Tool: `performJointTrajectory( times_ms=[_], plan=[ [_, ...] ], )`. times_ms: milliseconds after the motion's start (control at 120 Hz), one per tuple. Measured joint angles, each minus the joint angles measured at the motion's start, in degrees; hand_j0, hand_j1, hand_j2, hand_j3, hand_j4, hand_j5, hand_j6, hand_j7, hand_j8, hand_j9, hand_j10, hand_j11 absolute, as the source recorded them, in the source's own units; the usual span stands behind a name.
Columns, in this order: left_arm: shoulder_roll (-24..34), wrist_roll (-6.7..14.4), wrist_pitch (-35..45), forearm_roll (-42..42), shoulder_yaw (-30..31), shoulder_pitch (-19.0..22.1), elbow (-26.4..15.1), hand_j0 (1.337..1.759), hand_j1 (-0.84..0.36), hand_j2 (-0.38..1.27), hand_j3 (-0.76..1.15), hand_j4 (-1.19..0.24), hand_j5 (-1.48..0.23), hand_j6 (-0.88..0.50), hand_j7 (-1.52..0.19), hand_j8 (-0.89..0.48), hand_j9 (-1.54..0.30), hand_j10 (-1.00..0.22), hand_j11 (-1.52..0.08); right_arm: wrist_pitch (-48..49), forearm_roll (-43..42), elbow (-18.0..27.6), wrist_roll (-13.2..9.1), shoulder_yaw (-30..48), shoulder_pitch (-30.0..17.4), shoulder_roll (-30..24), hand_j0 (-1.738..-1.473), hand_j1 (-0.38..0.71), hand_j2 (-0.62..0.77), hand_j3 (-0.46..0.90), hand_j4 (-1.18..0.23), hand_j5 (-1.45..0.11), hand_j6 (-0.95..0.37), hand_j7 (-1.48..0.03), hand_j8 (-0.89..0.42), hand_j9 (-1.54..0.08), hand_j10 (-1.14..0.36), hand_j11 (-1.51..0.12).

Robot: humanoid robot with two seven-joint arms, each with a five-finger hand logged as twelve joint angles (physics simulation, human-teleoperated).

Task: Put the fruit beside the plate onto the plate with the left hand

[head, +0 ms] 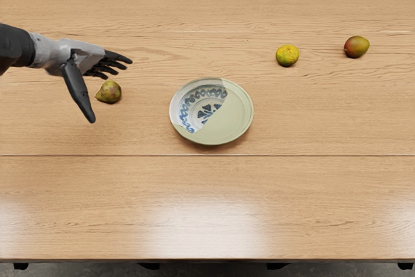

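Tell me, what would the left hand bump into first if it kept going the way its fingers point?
Probably nothing soon. The left hand has fingers pointing right, just beyond the pear; that line then skims the far rim of the plate. Its height is unclear, so it may miss both.

A light wooden surface [207, 199] fills nearly the whole view, its grain running side to side, with a thin seam [311, 156] crossing it below the middle. Near its centre lies a pale green plate [241, 116] with a blue-and-white pattern on its left part. A greenish pear-shaped fruit [109, 91] sits to the plate's left, while a yellow-orange fruit [287, 55] and a red-green fruit [356, 46] lie apart toward the far right.
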Motion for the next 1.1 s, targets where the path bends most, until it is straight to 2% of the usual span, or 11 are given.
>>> performJointTrajectory(
  times_ms=[142, 258, 392, 583, 692, 817, 1033, 1100],
  plan=[
    [-3.39, 0.89, 4.62, 9.58, 0.29, -0.52, 2.56, 1.658, 0.32, 0.01, 0.0, -0.03, -0.04, -0.03, -0.04, -0.03, -0.04, -0.03, -0.04, 0.02, 0.0, 0.0, 0.0, 0.01, -0.01, 0.0, -1.658, -0.35, 0.0, 0.0, 0.0, 0.0, 0.0, 0.0, 0.0, 0.0, 0.0, 0.0],
    [-8.95, 1.09, 8.57, 15.36, 0.83, -0.07, 6.96, 1.658, 0.31, 0.01, 0.0, -0.04, -0.04, -0.04, -0.04, -0.04, -0.04, -0.04, -0.04, 0.02, 0.0, 0.0, 0.0, 0.02, -0.04, 0.0, -1.658, -0.35, 0.0, 0.0, 0.0, 0.0, 0.0, 0.0, 0.0, 0.0, 0.0, 0.0],
    [-12.75, 1.17, 14.86, 19.58, 3.73, -0.18, 11.52, 1.658, 0.3, 0.01, 0.0, -0.05, -0.06, -0.05, -0.06, -0.05, -0.06, -0.05, -0.06, 0.03, 0.0, 0.0, 0.0, 0.02, -0.05, 0.0, -1.658, -0.35, 0.0, 0.0, 0.0, 0.0, 0.0, 0.0, 0.0, 0.0, 0.0, 0.0],
    [-17.26, 1.19, 24.61, 24.38, 9.69, 0.2, 15.11, 1.658, 0.28, 0.01, 0.0, -0.06, -0.08, -0.06, -0.08, -0.06, -0.08, -0.06, -0.08, 0.02, 0.0, 0.0, 0.0, 0.02, -0.05, 0.0, -1.658, -0.35, 0.0, 0.0, 0.0, 0.0, 0.0, 0.0, 0.0, 0.0, 0.0, 0.0],
    [-18.18, 1.19, 27.89, 26.13, 12.26, 0.23, 16.92, 1.658, 0.26, 0.02, 0.0, -0.08, -0.1, -0.08, -0.1, -0.08, -0.1, -0.08, -0.1, 0.03, 0.01, 0.0, 0.0, 0.02, -0.05, 0.0, -1.658, -0.35, 0.0, 0.0, 0.0, 0.0, 0.0, 0.0, 0.0, 0.0, 0.0, 0.0],
    [-22.18, 1.19, 29.54, 26.79, 14.18, 0.19, 18.69, 1.658, 0.25, 0.02, 0.0, -0.09, -0.11, -0.09, -0.11, -0.09, -0.11, -0.09, -0.11, 0.03, 0.0, 0.0, 0.0, 0.02, -0.02, 0.0, -1.658, -0.35, 0.0, 0.0, 0.0, 0.0, 0.0, 0.0, 0.0, 0.0, 0.0, 0.0],
    [-23.36, 1.19, 30.17, 26.36, 15.07, 0.29, 20.08, 1.658, 0.19, 0.03, 0.0, -0.14, -0.18, -0.14, -0.18, -0.14, -0.18, -0.14, -0.18, 0.03, 0.0, 0.0, 0.0, 0.01, 0.02, 0.0, -1.658, -0.35, 0.0, 0.0, 0.0, 0.0, 0.0, 0.0, 0.0, 0.0, 0.0, 0.0],
    [-25.87, 1.19, 30.3, 26.26, 15.11, 0.38, 21.97, 1.658, 0.16, 0.03, 0.0, -0.16, -0.21, -0.17, -0.21, -0.17, -0.21, -0.16, -0.21, 0.03, 0.0, 0.0, 0.0, 0.01, 0.02, 0.0, -1.658, -0.35, 0.0, 0.0, 0.0, 0.0, 0.0, 0.0, 0.0, 0.0, 0.0, 0.0]
  ],
)
